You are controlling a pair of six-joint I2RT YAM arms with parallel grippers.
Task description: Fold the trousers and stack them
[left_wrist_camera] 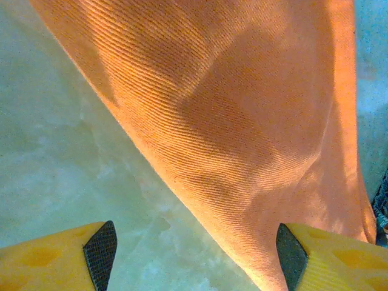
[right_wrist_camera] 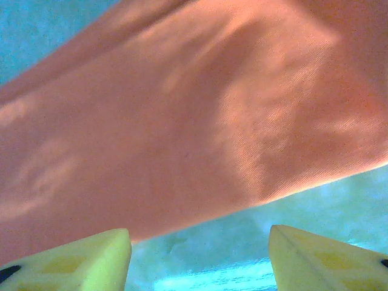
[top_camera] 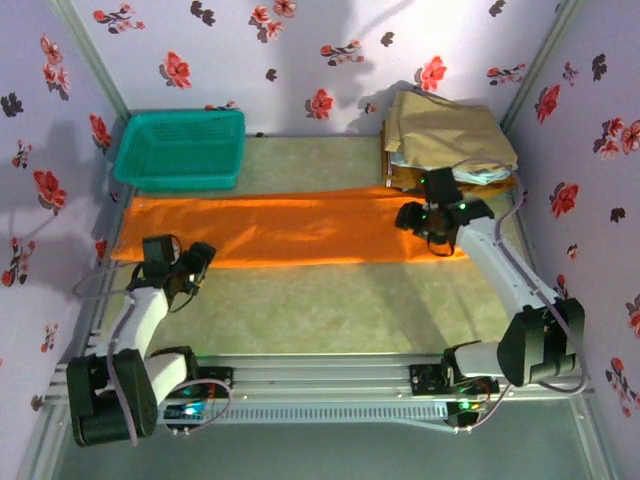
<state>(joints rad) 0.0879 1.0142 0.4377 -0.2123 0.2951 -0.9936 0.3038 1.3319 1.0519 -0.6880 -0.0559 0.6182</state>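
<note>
Top external view: bright orange trousers (top_camera: 290, 228) laid flat in a long band across the middle of the table (top_camera: 320, 310), left end just in front of the teal basket (top_camera: 180, 150), right end just below the stack of folded garments topped by a tan one (top_camera: 445, 130). Left gripper (top_camera: 195, 262) at the near edge of the left end, right gripper (top_camera: 437, 243) over the right end. Left wrist view: yellow fingers (left_wrist_camera: 48, 260) spread wide, nothing pinched, cloth edge slanting down toward the right-hand pad. Right wrist view: fingers (right_wrist_camera: 73, 260) likewise spread and empty, cloth edge just beyond the tips; light contact with the fabric hard to rule out from so close, probably none. Twill weave visible: soft, limp and light, likely to sag and drag rather than hold shape, neither fragile nor slippery. Best taken at both ends at once, pinching the edge through all layers, low against the table, then carried end over end to halve the length.
</note>
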